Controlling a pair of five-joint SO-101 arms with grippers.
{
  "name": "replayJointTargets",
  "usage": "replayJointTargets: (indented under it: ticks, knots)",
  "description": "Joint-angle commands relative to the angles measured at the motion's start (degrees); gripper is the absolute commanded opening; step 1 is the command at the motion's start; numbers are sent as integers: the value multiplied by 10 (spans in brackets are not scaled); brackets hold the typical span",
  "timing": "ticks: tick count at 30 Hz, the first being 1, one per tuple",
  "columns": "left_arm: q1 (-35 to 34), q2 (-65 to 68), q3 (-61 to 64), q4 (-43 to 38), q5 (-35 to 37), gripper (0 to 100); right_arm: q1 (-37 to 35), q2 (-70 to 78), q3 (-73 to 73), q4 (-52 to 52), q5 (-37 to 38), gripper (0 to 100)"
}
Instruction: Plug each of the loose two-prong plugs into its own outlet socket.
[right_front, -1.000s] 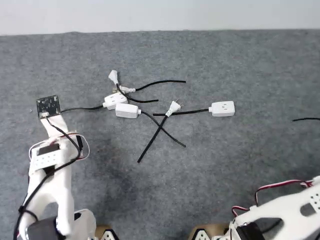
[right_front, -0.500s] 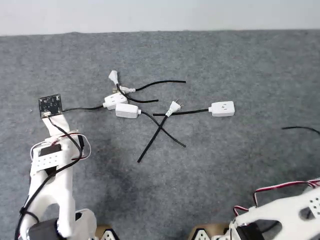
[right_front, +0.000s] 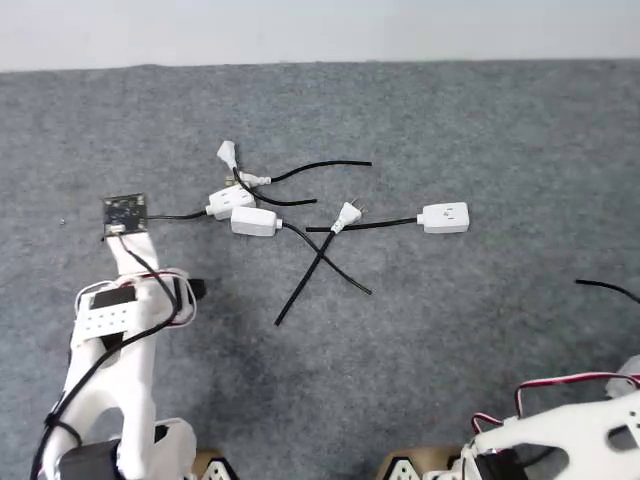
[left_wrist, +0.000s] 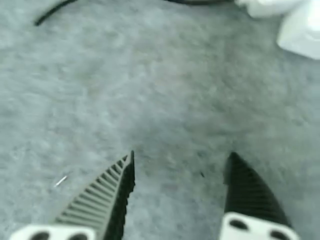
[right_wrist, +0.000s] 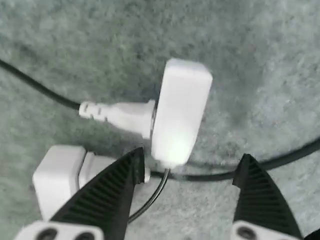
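Cords (right_front: 315, 265) lie tangled left of centre in the high view on the grey counter (right_front: 450, 120). A loose plug (right_front: 348, 213) rests mid-frame, apart from the empty outlet socket (right_front: 445, 217) to its right, probably laid out for pairing.

Left wrist view: the left tool (left_wrist: 181, 157) gapes wide over bare counter, holding nothing, near a white block (left_wrist: 300, 30).

Right wrist view: the right tool (right_wrist: 191, 157), spread wide and empty, straddles a white socket block (right_wrist: 180, 110) with a white plug (right_wrist: 120, 116) seemingly seated in it.
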Motion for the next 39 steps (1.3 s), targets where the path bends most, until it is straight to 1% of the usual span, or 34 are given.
replayJointTargets:
  ticks: [1, 3, 5, 7, 9, 11, 16, 20, 22, 27, 29, 32, 39]
  knots:
    - [45, -18, -10, 6, -68, 264, -1, -43, -56, 51, -7, 281]
    - [90, -18, -9, 6, -91, 250, 1, -58, -62, 63, -32, 277]
    - [149, -18, -13, 4, -108, 250, 6, -69, -55, 63, -49, 250]
    - [216, -18, -29, 6, -118, 250, 5, -71, -51, 63, -57, 230]
    - [273, -18, -53, 7, -118, 250, 4, -65, -32, 63, -57, 231]
    - [313, -11, -85, 7, -118, 250, 3, -57, -12, 63, -55, 231]
    - [388, -8, -173, 20, -117, 251, 5, -35, 5, 58, -54, 231]
    - [450, 62, -271, 55, -103, 285, -1, -26, 5, 58, -57, 230]
    - [469, 126, -331, 63, -87, 291, -6, -26, 5, 58, -56, 230]
    - [497, 302, -516, 107, -85, 291, -6, -19, 6, 36, -55, 229]
    - [503, 373, -599, 128, -89, 293, -6, -7, 6, 20, -55, 229]
    - [513, 472, -718, 165, -113, 293, -7, 21, 6, -11, -55, 228]
    - [514, 659, -990, 247, -114, 293, -29, 80, 6, -84, -57, 228]
